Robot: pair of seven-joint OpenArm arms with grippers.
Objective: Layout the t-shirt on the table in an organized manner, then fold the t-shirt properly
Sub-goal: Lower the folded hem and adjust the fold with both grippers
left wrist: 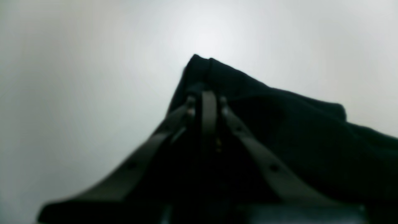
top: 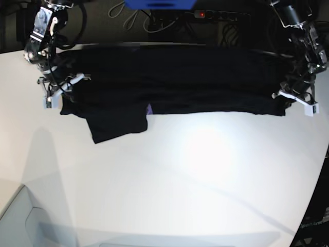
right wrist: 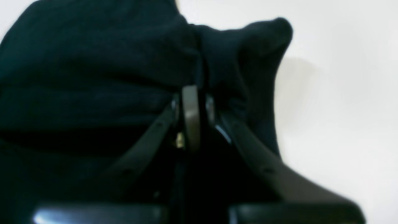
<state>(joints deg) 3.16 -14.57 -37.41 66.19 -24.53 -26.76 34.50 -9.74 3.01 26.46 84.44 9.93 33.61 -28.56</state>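
The black t-shirt [top: 180, 82] is stretched sideways across the far part of the white table [top: 205, 180]. One sleeve [top: 118, 123] lies flat toward the front, with a bit of purple [top: 149, 109] showing beside it. My left gripper [top: 282, 104] is at the shirt's right end in the base view and is shut on the cloth. In the left wrist view the left gripper [left wrist: 206, 93] pinches a bunched corner of the t-shirt [left wrist: 279, 124]. My right gripper [top: 64, 96] is shut on the shirt's left end. The right wrist view shows the right gripper [right wrist: 192, 93] closed into folds of the t-shirt [right wrist: 93, 77].
Behind the table lie a power strip with a red light [top: 205, 14], cables and a blue object [top: 159, 4]. The table's curved edge [top: 314, 195] runs down the right side. A grey surface [top: 20, 218] sits at the front left corner.
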